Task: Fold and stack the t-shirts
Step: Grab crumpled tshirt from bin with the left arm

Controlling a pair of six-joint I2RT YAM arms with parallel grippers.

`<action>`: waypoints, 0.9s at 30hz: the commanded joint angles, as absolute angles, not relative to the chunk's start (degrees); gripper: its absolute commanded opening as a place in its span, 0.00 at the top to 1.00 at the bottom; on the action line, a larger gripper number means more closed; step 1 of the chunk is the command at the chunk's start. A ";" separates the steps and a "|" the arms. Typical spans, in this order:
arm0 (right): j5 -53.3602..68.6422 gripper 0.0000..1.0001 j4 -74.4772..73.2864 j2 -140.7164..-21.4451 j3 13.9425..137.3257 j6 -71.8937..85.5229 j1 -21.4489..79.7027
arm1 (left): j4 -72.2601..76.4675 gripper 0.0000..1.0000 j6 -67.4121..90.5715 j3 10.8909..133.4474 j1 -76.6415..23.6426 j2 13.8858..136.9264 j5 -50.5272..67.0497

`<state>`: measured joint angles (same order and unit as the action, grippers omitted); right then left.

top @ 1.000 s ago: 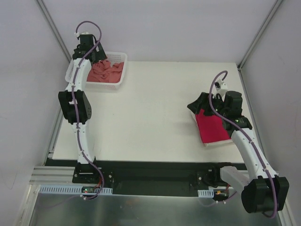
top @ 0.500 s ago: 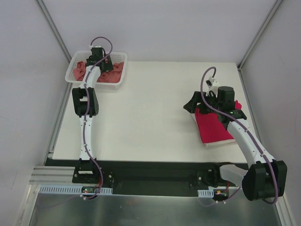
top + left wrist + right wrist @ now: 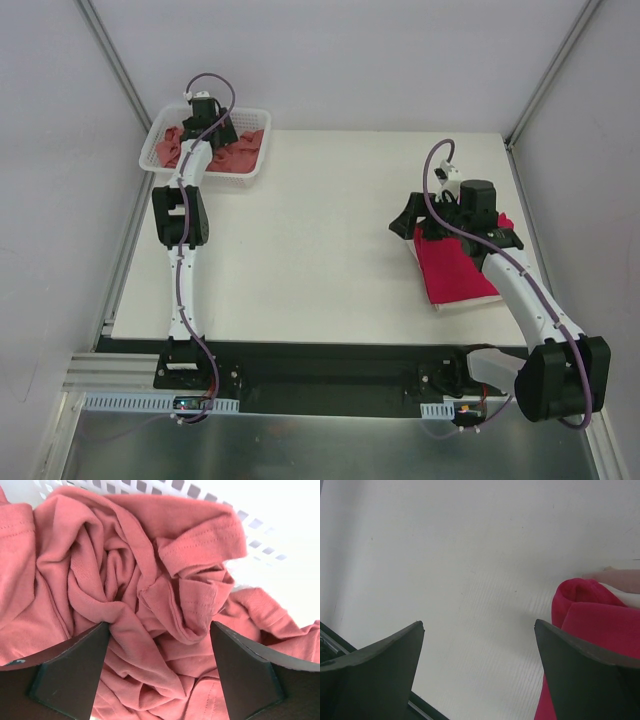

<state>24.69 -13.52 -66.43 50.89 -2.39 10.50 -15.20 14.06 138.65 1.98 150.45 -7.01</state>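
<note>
Reaching the left gripper (image 3: 157,630) down into the white mesh basket (image 3: 258,172) at the far left corner of the table (image 3: 320,250). Straddling a raised ridge of the salmon-pink t-shirt (image 3: 125,570) with fingers (image 3: 75,670) spread wide, tips touching cloth on both sides, nothing pinched yet. Reading the shirt as a crumpled heap filling most of the basket, with no usable long axis. Seeing the ridge between the tips running roughly crosswise to the closing line, so probably suiting a straight pinch and lift. Judging the left arm as the only one in reach: basket directly under it, right arm well apart from the basket on the opposite side of the table. Watching for a thin grab, either catching one fold only or dragging the light basket up with the cloth.

Holding the right gripper (image 3: 479,625) wide open and empty, with bare table between its fingers, far across from the basket. Noting the crimson t-shirt (image 3: 455,272) folded flat over there, just beside one finger, contact not clear. Seeing only salmon cloth in the basket. Guessing the step in hand as pulling this shirt out for folding, stacking not yet done.
</note>
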 commanded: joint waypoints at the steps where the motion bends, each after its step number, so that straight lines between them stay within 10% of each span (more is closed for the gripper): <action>1: 23.82 0.04 -14.41 -64.95 53.35 -3.95 11.07 | -9.33 0.19 17.49 139.04 2.99 150.20 -5.72; 11: 23.12 0.04 -16.26 -64.34 54.23 -4.39 11.34 | -3.35 0.52 23.03 141.59 4.66 153.28 -2.28; 12: 23.03 0.04 -16.35 -64.25 54.32 -4.39 11.42 | -3.08 0.63 22.85 141.50 4.66 153.28 -2.11; 13: 23.03 0.04 -16.52 -64.25 54.49 -4.57 11.25 | -3.16 1.00 22.24 141.42 4.48 153.11 -1.67; 27: 24.78 0.04 -15.91 -59.94 51.25 -3.17 11.95 | 1.49 1.00 12.84 123.67 -1.83 122.39 -8.25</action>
<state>23.27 -17.41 -63.88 51.90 -3.66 11.53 -4.38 18.35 126.08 2.94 140.99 -4.25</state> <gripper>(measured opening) 0.963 0.037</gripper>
